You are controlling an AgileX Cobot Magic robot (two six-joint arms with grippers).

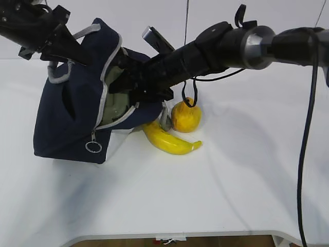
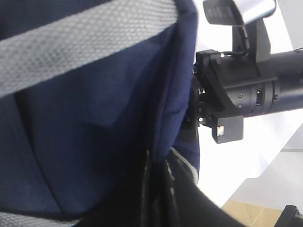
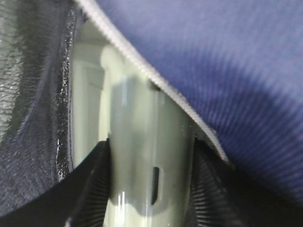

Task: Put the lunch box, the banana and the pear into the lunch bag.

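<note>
Two pieces of fruit wait on the white desk [image 1: 247, 195] as a robot loads a lunch bag: the banana [image 1: 169, 140] lies nearest the front edge, toward the desk's middle, and the pear [image 1: 186, 116] stands just behind it, both hard against the mouth of the lunch bag [image 1: 67, 123], which rests tipped on its side toward the left edge.

The right arm reaches into that mouth, the fingers [image 3: 90, 189] of the right gripper [image 3: 150, 184] pinching the sage-green lunch box [image 3: 142, 142] from both sides, the box partway past the zipper edge and against the dark lining. The bag appears to hold nothing else yet.

Behind and above, the left gripper [image 1: 64, 51] has its fingers pressed together on the navy fabric, lifting the top of the bag to keep it open.

The risks, by the look of it: the box could catch on the zipper edge and drag the bag; slipped fabric would let the flap fall onto the arm; and a shifting bag could nudge the banana and pear, sending the pear rolling toward the desk's back edge.
</note>
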